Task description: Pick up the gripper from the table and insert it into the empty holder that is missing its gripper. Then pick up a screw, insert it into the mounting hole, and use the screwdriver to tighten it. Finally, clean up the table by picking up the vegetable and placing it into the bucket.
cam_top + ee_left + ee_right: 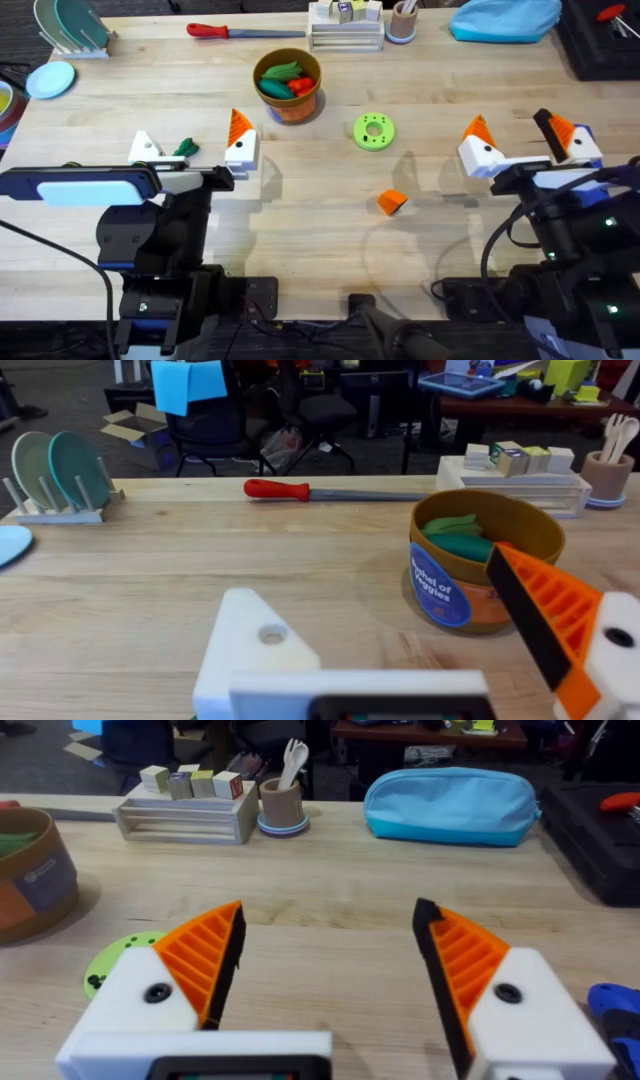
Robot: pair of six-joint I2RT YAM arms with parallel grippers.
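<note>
The loose orange gripper (392, 202) lies on the table at centre front. My left gripper (192, 137) (400, 625) is open. One finger is the bare white holder (145, 147) (255, 645); the other carries an orange tip (240, 128). The dark green vegetable (185, 148) lies between them, nearer the holder. The orange-brown bucket (288, 85) (480, 560) stands behind, with toy vegetables in it. My right gripper (520, 132) (330, 945) is open with nothing between its orange-tipped fingers. A corner of the blue screwdriver (615, 1015) shows beside its right finger. The screw is on the green ring disc.
A green ring disc (373, 131) lies between the two grippers. A red-handled tool (245, 31), a block rack (345, 25), a tan cup (402, 20) and a blue pouch (505, 18) line the far edge. A dish rack (70, 25) stands at the far left.
</note>
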